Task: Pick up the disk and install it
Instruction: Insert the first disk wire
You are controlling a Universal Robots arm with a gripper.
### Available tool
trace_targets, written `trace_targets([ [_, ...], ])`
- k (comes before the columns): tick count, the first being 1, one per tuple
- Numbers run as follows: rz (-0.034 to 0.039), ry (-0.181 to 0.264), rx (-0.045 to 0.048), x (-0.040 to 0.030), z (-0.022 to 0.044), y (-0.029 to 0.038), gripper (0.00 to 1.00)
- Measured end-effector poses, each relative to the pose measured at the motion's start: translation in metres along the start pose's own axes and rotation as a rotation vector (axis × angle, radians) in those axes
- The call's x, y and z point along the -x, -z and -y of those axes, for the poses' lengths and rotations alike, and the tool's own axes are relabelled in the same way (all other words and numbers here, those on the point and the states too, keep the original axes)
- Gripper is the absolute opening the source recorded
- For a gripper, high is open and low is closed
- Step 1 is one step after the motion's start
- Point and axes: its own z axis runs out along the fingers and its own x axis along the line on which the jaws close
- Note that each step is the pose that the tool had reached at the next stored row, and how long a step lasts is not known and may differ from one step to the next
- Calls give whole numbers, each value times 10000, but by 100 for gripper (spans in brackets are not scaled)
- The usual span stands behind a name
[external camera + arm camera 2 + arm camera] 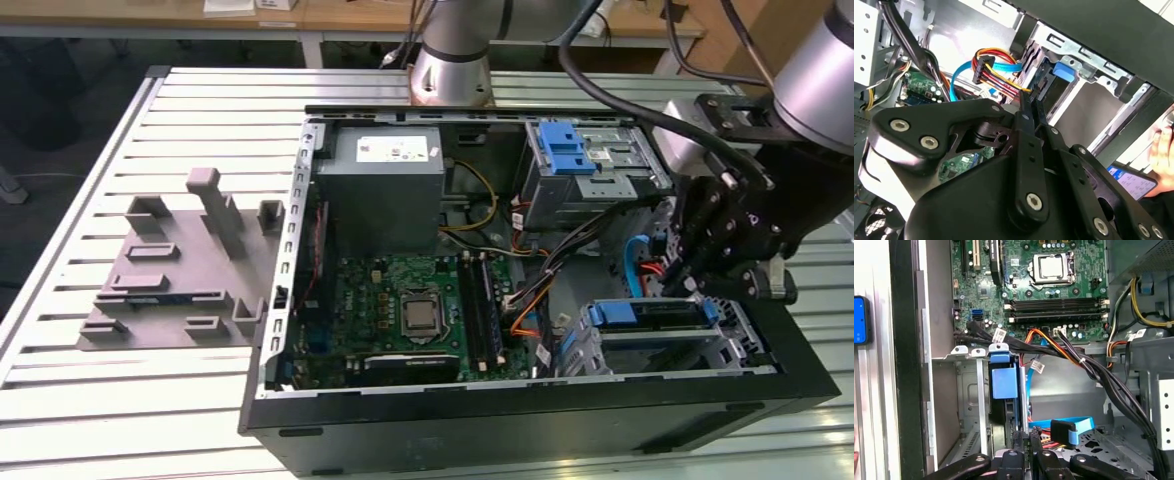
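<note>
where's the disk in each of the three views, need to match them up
Exterior view: the disk sits in the metal cage at the case's near corner on the exterior view's right, next to the gripper.
First wrist view: the disk stands on edge in the cage slot, blue frame showing.
Second wrist view: the disk shows its blue tab at the cage mouth.
Shared landmark: the blue flat cable beside the cage.

Even, soft overhead light fills the exterior view, leaving the slatted table (200,120) bright and the case (534,420) interior dimmer, its black front wall in shade. In the second wrist view the gripper (1029,107) links loom dark and soft, with glare on bare metal behind. The first wrist view is evenly lit, the motherboard (1044,285) sharp.
</note>
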Motion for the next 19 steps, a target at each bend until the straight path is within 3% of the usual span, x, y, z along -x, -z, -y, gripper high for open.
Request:
trace_targets([
  [19,-3,197,2,-56,29,-62,16],
])
